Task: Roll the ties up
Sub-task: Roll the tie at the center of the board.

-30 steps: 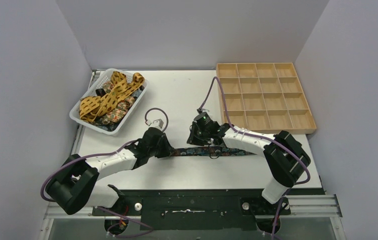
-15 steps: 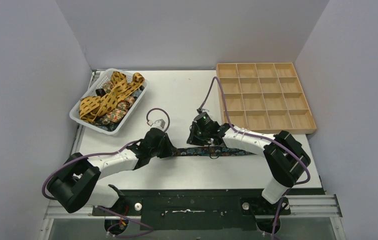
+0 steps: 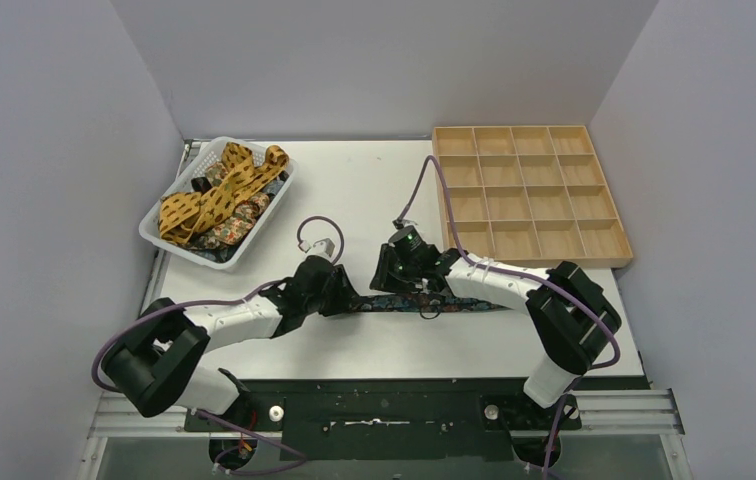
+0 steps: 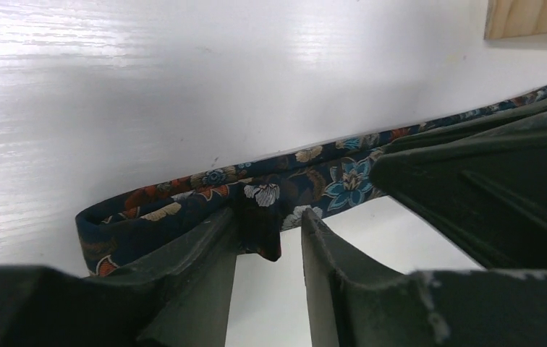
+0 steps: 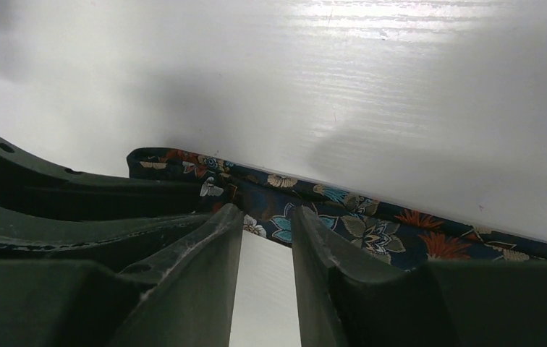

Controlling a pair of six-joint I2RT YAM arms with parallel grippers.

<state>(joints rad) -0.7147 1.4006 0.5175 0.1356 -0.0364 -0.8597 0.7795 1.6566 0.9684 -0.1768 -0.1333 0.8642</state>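
Dark navy floral fabric necktie [image 3: 379, 303] is laid flat on the white table [image 3: 354, 190]. It is on the near side of the light wooden compartment tray [image 3: 509, 128] and is run leftward from below the tray's near-left corner.

Left gripper [image 4: 268, 220] is set narrow at the folded end farthest from the tray. A fold of fabric is seen in the gap against one finger, with table showing beside it, so a firm pinch is not confirmed. Right gripper [image 5: 265, 213] is also set narrow, nothing held, tips at the tie's edge, nearer the tray.

Risks as judged:
- The fold may be lost if rolling is begun before closure.
- The roll may be skewed if the strip is not pinned.
- The closely spaced fingers may be fouled.

Mustard spotted ties [image 3: 204, 200] are heaped in a white plastic basket [image 3: 267, 221], well left of the tray.
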